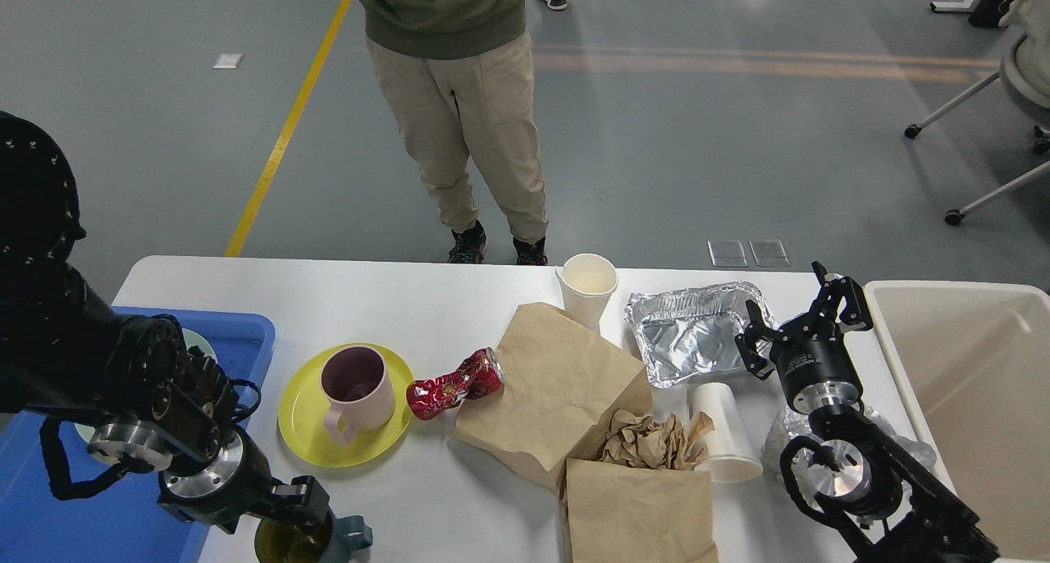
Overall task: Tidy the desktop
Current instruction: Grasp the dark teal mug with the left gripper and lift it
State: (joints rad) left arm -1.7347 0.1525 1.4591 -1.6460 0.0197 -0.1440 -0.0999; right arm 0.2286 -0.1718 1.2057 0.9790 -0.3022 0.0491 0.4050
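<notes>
Our worktop (394, 497), the wide white surface of the desktop to be tidied, spreads across the lower half of the view. Our left hand (297, 505) hangs low at the near edge over a dark mug (320, 540), and its fingers are spread apart. Our right hand (808, 315) stands with its fingers spread apart, holding nothing, just beside a foil tray (693, 333).

A pink mug (358, 386) sits on a yellow plate (299, 432). A crushed red can (455, 382) lies beside it; its printing is too small to read. Two brown paper bags (558, 391) lie near crumpled paper (648, 440), a tipped white cup (726, 432) and an upright paper cup (587, 286). A blue tray (238, 341) is at the left, a beige bin (960, 366) at the right. A person (455, 95) stands beyond, with a white tag we cannot read.
</notes>
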